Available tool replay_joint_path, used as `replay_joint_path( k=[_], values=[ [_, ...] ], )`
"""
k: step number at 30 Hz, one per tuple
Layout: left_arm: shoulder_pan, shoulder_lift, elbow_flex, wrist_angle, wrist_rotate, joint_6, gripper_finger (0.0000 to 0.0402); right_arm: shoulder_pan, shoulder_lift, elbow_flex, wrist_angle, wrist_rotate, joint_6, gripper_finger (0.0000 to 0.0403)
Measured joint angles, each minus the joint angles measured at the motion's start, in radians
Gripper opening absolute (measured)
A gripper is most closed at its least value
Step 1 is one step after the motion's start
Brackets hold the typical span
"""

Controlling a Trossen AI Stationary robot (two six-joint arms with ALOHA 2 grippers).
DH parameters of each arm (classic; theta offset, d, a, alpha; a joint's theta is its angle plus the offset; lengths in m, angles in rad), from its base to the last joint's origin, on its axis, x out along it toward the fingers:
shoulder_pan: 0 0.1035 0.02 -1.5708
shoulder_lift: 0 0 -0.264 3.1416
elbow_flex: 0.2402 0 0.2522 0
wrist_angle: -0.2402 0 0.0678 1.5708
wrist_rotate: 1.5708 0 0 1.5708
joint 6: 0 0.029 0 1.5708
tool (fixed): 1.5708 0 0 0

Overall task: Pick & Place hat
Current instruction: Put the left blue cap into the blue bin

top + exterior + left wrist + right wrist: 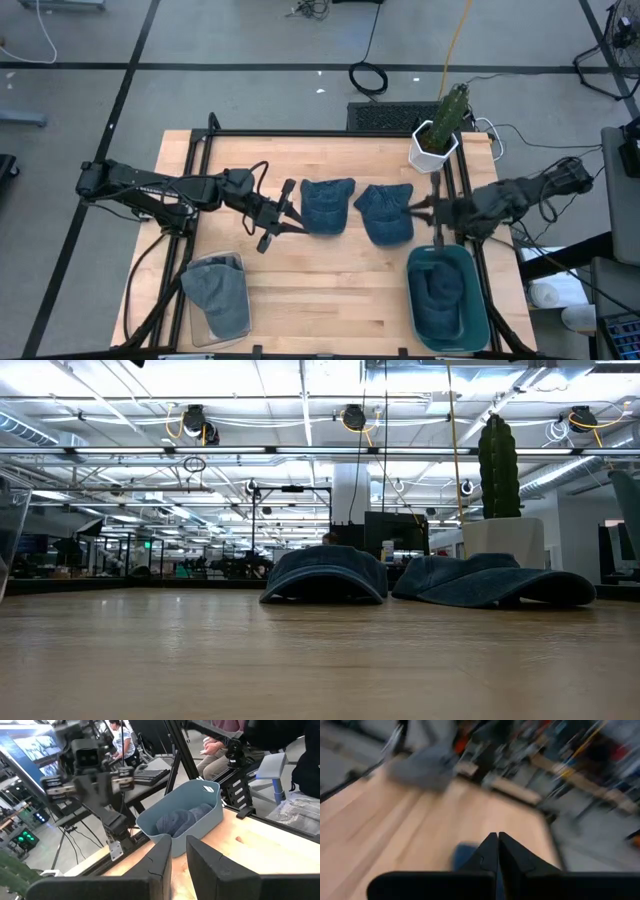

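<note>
Right gripper (412,208) was closed, empty, fingertips high above the table. Left gripper (290,212) stood slightly parted, empty, high above the table. Farther off, a teal bin (475,295) held another hat (436,293).

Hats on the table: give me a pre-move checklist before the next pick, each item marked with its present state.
1. Two hats lie loose mid-table, the left hat and the right hat: ok.
2. Right gripper high above the table, fingers shut: ok; whether it grips fabric: no.
3. Left gripper high above the table, holding nothing: ok.
4. Teal bin has room above the hat already inside: ok.
5. Clear tray holds a grey hat: ok.
6. Cactus pot stands behind the right arm's path: ok.
</note>
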Motion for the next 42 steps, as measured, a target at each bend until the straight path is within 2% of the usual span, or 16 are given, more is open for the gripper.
replay_joint_path(
  k=[4,9,13,17,20,23,25,31,33,37,39,42],
  values=[
    [0.000,0.000,0.000,0.047,0.001,0.001,0.0067,-0.075,-0.104,-0.137,0.273,-0.003,-0.109,0.0001],
    [0.000,0.000,0.000,0.119,0.001,-0.018,0.0067,-0.185,-0.140,-0.301,0.559,-0.004,-0.142,0.0010],
    [0.000,0.000,0.000,0.105,0.001,-0.118,0.0067,-0.282,-0.123,-0.341,0.594,-0.007,-0.122,0.0030],
    [0.000,0.000,0.000,0.103,0.001,-0.131,0.0067,-0.388,-0.104,-0.333,0.627,-0.017,-0.124,0.0053],
    [0.000,0.000,0.000,0.106,-0.019,-0.127,0.0067,-0.501,-0.073,-0.304,0.657,-0.119,-0.086,0.0062],
    [0.000,0.000,0.000,0.129,-0.099,-0.131,0.0067,-0.624,-0.015,-0.293,0.668,-0.316,0.011,0.0062],
    [0.000,0.000,0.000,0.130,-0.171,-0.131,0.0067,-0.687,0.037,-0.293,0.691,-0.396,0.046,0.0059],
    [0.015,0.000,0.005,0.121,-0.464,-0.153,0.0067,-0.770,0.128,-0.292,0.753,-0.398,0.129,0.0055],
    [0.048,0.000,0.032,0.028,-0.528,-0.228,0.0067,-0.773,0.147,-0.292,0.753,-0.399,0.148,0.0056],
    [0.129,0.034,0.143,-0.343,-0.536,-0.359,0.0075,-0.773,0.151,-0.292,0.765,-0.401,0.157,0.0059],
    [0.166,0.068,0.197,-0.464,-0.520,-0.410,0.0092,-0.773,0.152,-0.293,0.755,-0.405,0.157,0.0059],
    [0.216,0.127,0.282,-0.566,-0.442,-0.443,0.0136,-0.773,0.152,-0.293,0.752,-0.446,0.155,0.0059]
  ],
)
